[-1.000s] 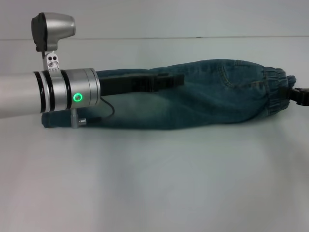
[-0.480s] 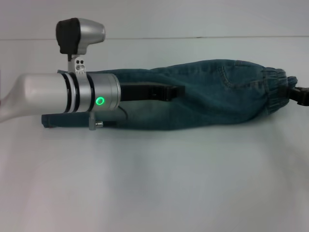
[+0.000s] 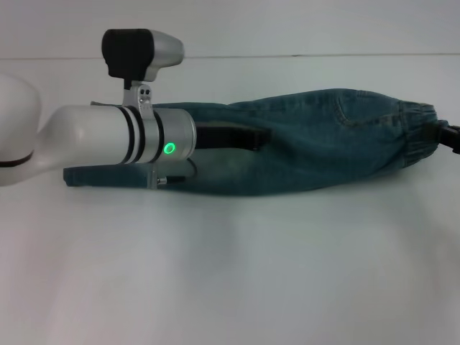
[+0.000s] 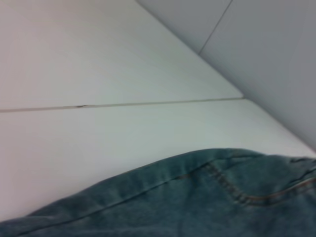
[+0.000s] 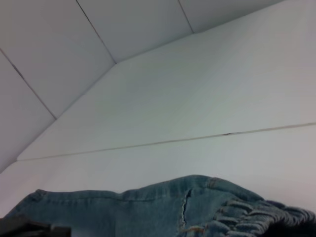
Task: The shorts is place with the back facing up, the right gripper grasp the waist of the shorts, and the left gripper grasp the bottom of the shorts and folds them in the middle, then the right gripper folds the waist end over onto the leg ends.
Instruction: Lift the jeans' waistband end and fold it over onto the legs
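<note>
Folded shorts lie lengthwise; left gripper rests on the denim, right gripper at the waist; the left one's grip cannot be told, the right one is shut, most likely holding the denim.

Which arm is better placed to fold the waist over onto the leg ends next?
Right, probably. The right gripper is already at the waist, while the left gripper lies over the shorts mid-length, nearer the leg ends.

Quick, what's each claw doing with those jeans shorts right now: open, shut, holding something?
Left gripper: lies on the shorts near the middle; cannot be told.
Right gripper: at the waist, mostly out of frame; shut, most likely holding the denim.
</note>
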Controlling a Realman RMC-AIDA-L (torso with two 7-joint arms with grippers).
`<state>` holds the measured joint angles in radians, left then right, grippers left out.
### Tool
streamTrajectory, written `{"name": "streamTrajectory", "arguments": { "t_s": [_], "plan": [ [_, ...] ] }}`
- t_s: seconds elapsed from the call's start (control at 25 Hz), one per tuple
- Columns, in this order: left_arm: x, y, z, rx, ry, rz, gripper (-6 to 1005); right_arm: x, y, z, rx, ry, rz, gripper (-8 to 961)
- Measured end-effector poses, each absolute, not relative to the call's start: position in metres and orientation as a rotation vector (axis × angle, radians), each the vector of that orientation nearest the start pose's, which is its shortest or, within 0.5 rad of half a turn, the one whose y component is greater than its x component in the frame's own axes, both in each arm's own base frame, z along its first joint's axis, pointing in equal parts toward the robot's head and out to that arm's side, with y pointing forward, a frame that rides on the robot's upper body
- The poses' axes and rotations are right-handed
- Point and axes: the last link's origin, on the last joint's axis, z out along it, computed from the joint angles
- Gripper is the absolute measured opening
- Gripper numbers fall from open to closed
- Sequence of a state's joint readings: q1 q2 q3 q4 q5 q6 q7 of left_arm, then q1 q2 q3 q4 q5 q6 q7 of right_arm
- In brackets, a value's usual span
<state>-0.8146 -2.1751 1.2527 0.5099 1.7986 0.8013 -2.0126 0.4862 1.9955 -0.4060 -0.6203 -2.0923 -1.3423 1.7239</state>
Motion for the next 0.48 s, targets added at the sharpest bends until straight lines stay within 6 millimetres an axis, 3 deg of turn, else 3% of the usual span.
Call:
{"name": "streamTrajectory", "arguments": {
  "t_s": [0.48],
  "plan": [
    [-0.164,0.413,-0.128,-2.423,-1.074,-0.329,46,0.317,0.343,0.084,-2.187,1.143,0.720,56]
  ]
}}
